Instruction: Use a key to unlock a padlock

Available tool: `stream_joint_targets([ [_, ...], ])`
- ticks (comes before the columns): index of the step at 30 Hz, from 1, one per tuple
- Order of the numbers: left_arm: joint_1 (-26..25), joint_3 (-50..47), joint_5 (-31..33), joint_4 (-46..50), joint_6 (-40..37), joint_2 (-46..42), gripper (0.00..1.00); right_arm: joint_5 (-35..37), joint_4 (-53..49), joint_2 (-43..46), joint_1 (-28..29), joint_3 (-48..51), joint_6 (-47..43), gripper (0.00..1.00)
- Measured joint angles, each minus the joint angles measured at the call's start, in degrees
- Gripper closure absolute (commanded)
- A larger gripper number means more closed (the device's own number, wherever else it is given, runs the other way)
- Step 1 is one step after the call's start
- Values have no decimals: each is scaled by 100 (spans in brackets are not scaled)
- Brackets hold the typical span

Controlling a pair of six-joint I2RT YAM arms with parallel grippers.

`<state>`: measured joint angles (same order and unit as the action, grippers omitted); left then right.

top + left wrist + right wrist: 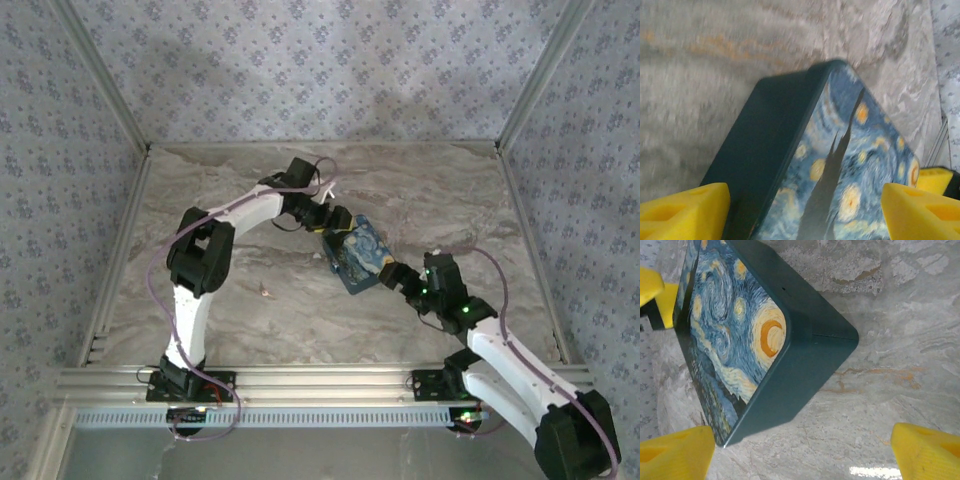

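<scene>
Both wide, the left hand (802, 196) and right hand (802, 439) flank the box (740, 325) (1 per end); close evenly, keeping it level.

Marble-patterned table (250, 300) bears a swirl-painted box (358, 255).

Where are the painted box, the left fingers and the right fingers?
painted box (358, 256): top view, middle of its swirl lid.
left fingers (682, 212): left wrist view, upper face of the lower-left yellow finger.
right fingers (927, 452): right wrist view, upper face of the lower-right yellow finger.
</scene>
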<state>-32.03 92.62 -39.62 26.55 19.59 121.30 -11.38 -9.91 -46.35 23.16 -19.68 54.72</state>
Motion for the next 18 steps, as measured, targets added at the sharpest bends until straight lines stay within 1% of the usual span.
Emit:
stream_joint_targets([
  [5, -24, -706, 2, -273, 136, -472, 22, -68, 422, -710, 42, -127, 28, 22],
  [8, -68, -1128, 0, -566, 267, -811, 22, -131, 627, -1117, 81, -334, 20, 28],
  [18, -96, -2457, 310, -1338, 710, -1735, 22, -149, 846, -2286, 127, -1108, -125, 31],
])
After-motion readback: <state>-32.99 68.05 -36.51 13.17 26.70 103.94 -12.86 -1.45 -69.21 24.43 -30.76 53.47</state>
